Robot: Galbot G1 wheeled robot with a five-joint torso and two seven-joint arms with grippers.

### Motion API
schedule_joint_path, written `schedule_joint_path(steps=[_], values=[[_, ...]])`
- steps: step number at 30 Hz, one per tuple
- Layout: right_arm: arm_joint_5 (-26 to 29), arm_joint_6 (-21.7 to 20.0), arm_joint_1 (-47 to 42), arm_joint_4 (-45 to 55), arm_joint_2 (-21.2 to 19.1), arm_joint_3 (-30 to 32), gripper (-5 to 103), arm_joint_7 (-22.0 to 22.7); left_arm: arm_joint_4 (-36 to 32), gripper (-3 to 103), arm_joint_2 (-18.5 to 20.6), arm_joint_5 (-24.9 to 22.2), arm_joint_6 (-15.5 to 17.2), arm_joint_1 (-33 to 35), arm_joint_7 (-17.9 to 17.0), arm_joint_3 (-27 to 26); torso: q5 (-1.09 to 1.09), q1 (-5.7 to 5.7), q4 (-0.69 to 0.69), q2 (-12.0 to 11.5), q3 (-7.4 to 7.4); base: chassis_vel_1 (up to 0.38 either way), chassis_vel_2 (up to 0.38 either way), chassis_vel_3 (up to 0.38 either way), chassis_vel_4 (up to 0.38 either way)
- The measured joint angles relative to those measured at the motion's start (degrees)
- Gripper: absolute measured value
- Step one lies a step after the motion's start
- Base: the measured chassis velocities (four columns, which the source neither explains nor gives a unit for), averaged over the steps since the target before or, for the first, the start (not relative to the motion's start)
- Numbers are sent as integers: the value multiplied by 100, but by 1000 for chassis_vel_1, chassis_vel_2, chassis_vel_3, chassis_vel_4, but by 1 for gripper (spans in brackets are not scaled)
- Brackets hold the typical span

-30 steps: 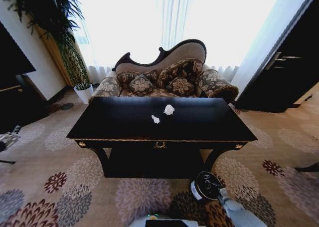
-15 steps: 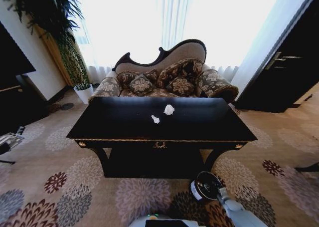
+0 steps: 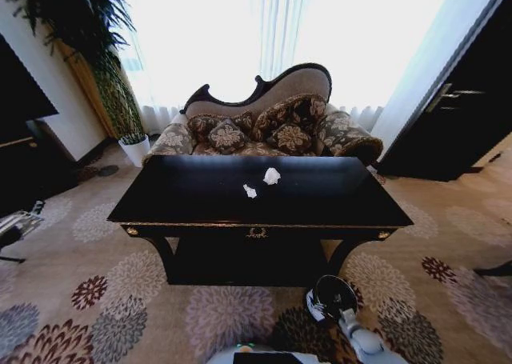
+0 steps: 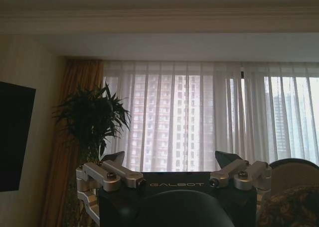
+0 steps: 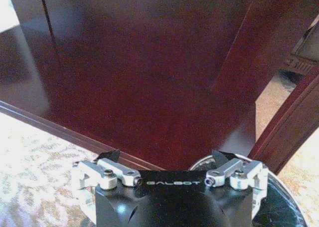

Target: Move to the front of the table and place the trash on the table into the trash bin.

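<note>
The black glossy table (image 3: 260, 194) stood squarely before the robot, its gold emblem (image 3: 256, 233) centred on the front apron, and a patterned chaise sofa (image 3: 268, 124) sat behind it against the bright curtained window (image 3: 264, 36). Two crumpled white paper wads lay near the middle of the tabletop: a larger wad (image 3: 272, 176) toward the sofa side and a smaller wad (image 3: 250, 191) just beside it, nearer the robot. The round dark trash bin (image 3: 328, 298) with its white label stood on the flowered carpet (image 3: 96, 300) in front of the table, below its right half. The right gripper (image 5: 166, 158) hung low directly over the bin's rim, facing the table's underside, with its fingers spread apart and nothing between them. The left gripper (image 4: 171, 158) was raised, pointing toward the window and a potted plant (image 4: 92, 119), its fingers likewise spread wide and empty.
</note>
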Motion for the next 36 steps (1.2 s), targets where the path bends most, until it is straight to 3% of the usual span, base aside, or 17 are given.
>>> schedule_joint_path(steps=[7,11,18,20,28,36], values=[[-122,-30,-615,781,206,884,100,-503,21,100,-16,12,0,-102,-2,113,-1,0,1,0,0,0,0,0,0],[241,-165,-1165,1739,564,1612,100,-890,6,100,-82,91,0,-153,-9,267,1,0,2,0,0,0,0,0,0],[280,-187,-1716,2913,992,2419,100,-894,12,100,-116,137,-1,-210,-14,353,1,0,2,0,0,0,0,0,0],[309,-320,-1866,3441,1092,2712,100,-697,52,100,-109,146,-2,-252,-15,388,-1,0,1,0,0,0,0,0,0],[571,-552,-2171,4275,1052,3312,100,-590,119,100,-110,151,2,-319,-21,447,2,0,2,0,0,0,0,0,0],[1279,-747,-2292,5128,953,4208,100,-1087,175,100,-140,158,-12,-326,-23,410,0,0,1,0,0,0,0,0,0]])
